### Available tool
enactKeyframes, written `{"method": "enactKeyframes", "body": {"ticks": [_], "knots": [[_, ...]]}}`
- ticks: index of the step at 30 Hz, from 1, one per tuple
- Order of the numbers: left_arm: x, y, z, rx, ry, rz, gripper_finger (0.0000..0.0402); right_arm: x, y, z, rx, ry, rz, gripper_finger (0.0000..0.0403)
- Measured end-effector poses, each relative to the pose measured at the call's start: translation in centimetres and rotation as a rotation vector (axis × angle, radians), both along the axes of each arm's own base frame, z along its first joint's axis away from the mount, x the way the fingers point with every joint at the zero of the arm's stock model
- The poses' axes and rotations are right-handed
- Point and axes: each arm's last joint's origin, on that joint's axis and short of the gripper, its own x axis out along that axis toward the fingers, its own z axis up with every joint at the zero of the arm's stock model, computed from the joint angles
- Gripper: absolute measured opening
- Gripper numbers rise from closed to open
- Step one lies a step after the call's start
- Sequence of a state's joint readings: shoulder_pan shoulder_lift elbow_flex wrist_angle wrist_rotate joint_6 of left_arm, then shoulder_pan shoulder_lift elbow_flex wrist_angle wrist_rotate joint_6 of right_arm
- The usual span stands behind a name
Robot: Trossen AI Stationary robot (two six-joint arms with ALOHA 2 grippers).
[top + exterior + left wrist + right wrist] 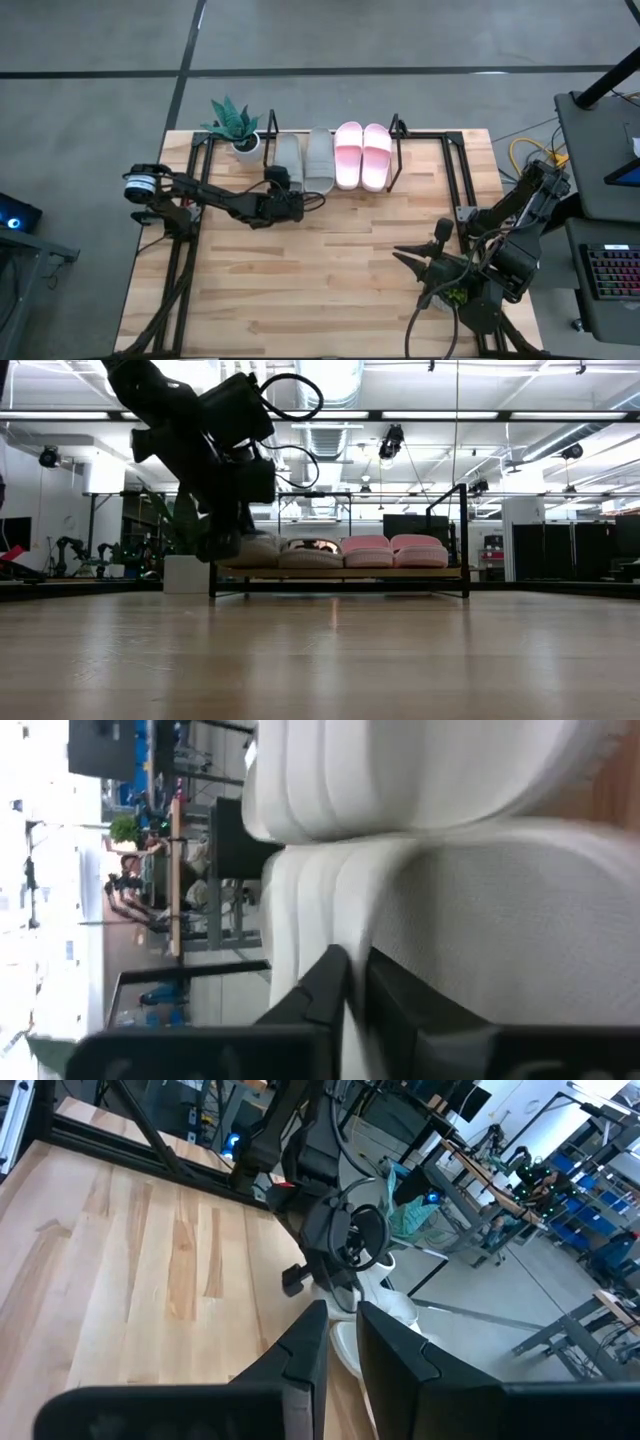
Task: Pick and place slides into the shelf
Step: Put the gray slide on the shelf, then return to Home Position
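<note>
All four slides (334, 156) are sitting side by side on the shelf (400, 135). The left gripper (278, 181), fingers closed, is holding the leftmost grey slide by the strap edge; the right gripper (420, 264) is waiting closed near the table's front. Light, soft rubber is likely pinching best at the strap

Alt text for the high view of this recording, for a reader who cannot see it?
Overhead view of a wooden table: four slides, two grey-green and two pale pink, lie side by side on the shelf at the far edge. The left gripper sits at the leftmost grey-green slide; the right gripper waits near the front right corner.
</note>
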State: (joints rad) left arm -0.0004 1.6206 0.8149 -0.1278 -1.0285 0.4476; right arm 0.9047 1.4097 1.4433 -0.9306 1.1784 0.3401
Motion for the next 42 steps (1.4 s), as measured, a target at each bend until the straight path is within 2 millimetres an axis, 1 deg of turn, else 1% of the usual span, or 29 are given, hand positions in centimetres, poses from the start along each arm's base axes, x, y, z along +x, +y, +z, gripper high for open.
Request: {"method": "enactKeyframes", "body": {"ticks": [1,7,18,23,28,34,39,42], "knots": [[0.0,0.0,0.0,-0.008,0.0,-0.008,0.0009,0.0,0.0,0.0,0.0,0.0,0.0,0.0048],[0.0,0.0,0.0,0.016,0.032,-0.01,0.0003,0.0,0.0,0.0,0.0,0.001,0.001,0.0048],[-0.1,0.2,0.1,0.066,0.055,0.013,0.0001,0.0,0.0,0.0,0.001,0.002,0.002,0.0048],[0.0,0.2,0.0,0.021,0.038,-0.017,0.0007,0.0,0.0,0.0,0.002,0.002,0.002,0.0048],[0.1,0.1,-0.1,-0.032,0.038,-0.056,0.0046,0.0,0.0,0.0,0.002,0.001,0.002,0.0048],[0.2,0.0,0.1,-0.064,0.03,-0.087,0.0132,0.0,0.0,0.0,0.002,0.001,0.002,0.0048],[0.1,-0.2,1.1,-0.155,-0.038,-0.139,0.0205,0.0,0.0,0.0,0.002,0.001,0.002,0.0048],[-0.3,-0.2,1.9,-0.186,-0.088,-0.147,0.0229,0.0,0.0,0.0,0.002,0.001,0.002,0.0048]]}}
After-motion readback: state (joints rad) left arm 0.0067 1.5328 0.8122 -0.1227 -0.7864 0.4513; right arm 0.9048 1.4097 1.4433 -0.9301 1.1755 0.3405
